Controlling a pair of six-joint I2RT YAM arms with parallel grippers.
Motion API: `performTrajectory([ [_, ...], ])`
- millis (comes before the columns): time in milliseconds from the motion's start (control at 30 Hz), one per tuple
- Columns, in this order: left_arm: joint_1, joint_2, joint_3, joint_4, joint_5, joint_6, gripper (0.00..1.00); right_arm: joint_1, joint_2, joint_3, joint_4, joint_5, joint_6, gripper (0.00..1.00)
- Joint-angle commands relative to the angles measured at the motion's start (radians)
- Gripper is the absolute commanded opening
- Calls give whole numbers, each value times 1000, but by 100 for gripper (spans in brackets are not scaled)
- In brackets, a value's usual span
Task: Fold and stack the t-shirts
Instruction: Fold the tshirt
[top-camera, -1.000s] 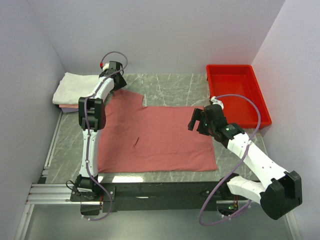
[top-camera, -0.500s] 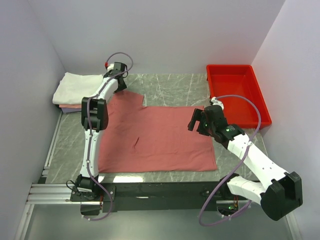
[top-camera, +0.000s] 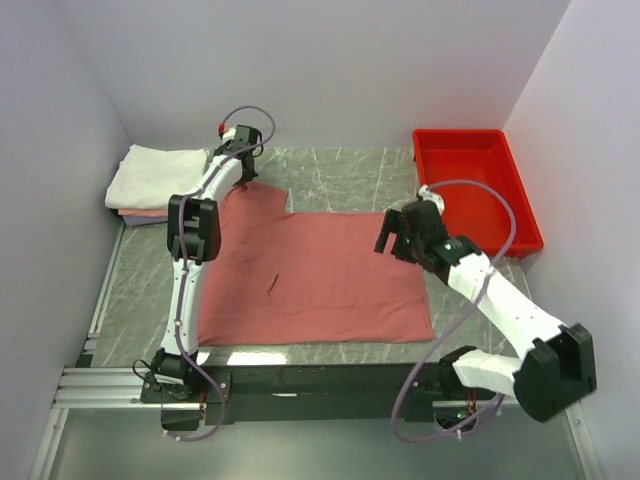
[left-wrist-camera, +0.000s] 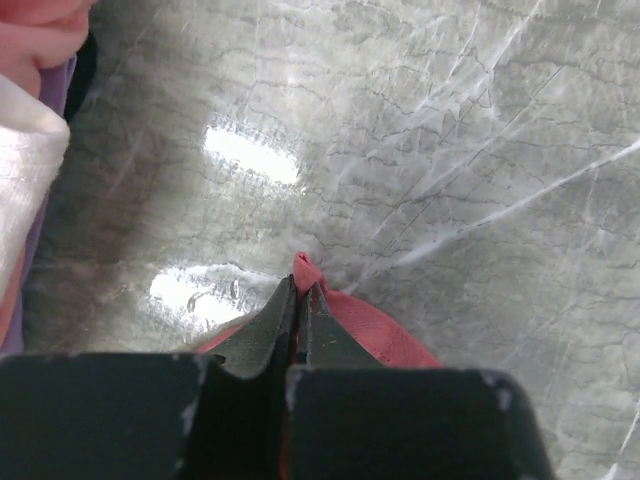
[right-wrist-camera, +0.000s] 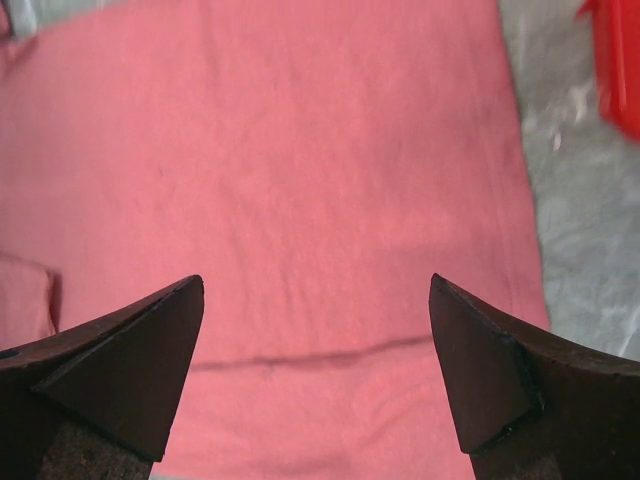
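Note:
A dusty salmon-red t-shirt (top-camera: 310, 275) lies spread flat on the marble table. My left gripper (top-camera: 246, 176) is at the shirt's far left corner, shut on a pinch of the red fabric (left-wrist-camera: 380, 325) that pokes out past the closed tips (left-wrist-camera: 303, 290). My right gripper (top-camera: 393, 243) hovers over the shirt's right side, near its far right corner. In the right wrist view it (right-wrist-camera: 316, 283) is wide open, with only flat red cloth (right-wrist-camera: 300, 150) and a thin crease below. Folded t-shirts are stacked at the far left, white (top-camera: 150, 175) on top of pale pink (top-camera: 135, 212).
A bright red plastic tray (top-camera: 470, 185) stands at the far right, its corner showing in the right wrist view (right-wrist-camera: 615, 60). The folded stack's edge (left-wrist-camera: 25, 170) lies just left of the left gripper. Grey walls close in the table on the left, back and right.
The left gripper has closed onto the shirt's far left corner while shifting slightly right. The right gripper stayed open and turned a little over the shirt's right side.

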Motion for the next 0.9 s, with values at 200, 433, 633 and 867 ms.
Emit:
performTrajectory([
  [200,5,-204,-198,107,34,1,0,-57,413,438,-90,162,49,98],
  [433,0,-309,-297,165,29,16,0,-73,779,876,-277,330,59,96],
  [633,-8,-371,-388,199,14,15,0,-88,1067,1143,-433,409,55,95],
  [867,-9,-419,-448,219,29,6,0,-96,1124,1155,-423,439,56,93],
])
